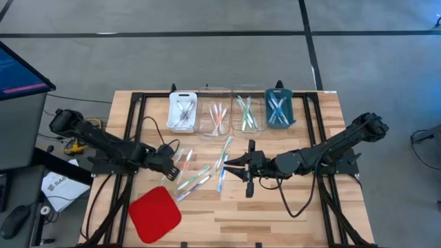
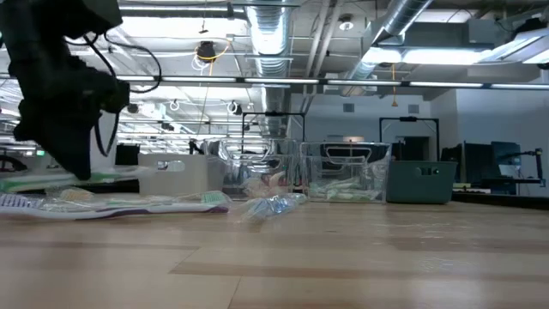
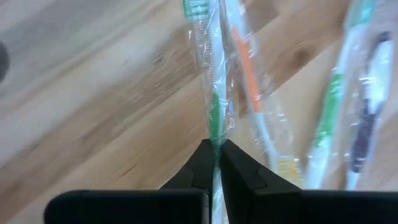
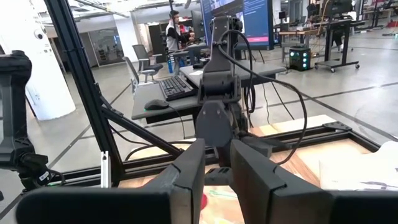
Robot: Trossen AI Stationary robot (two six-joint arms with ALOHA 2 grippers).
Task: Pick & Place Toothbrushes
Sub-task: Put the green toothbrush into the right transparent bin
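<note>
My left gripper is at the table's left, shut on a green toothbrush in a clear wrapper. Beside it on the wood lie an orange toothbrush and two more toothbrushes. Other loose toothbrushes lie flat at the table's middle. My right gripper hovers over them, pointing level toward the left, open with nothing between its fingers. Four trays along the far edge hold toothbrushes. My left gripper pinches the green toothbrush's handle between its two fingers, wrapper and all. It comes from above, slanting steeply down. The brush head points away from the fingers. In the low view the toothbrush hangs about level, just above those on the table.
The far edge carries a white tray, two clear trays and a blue tray. A red square pad lies at the near left. Bare wood stretches along the near edge to the right of the pad.
</note>
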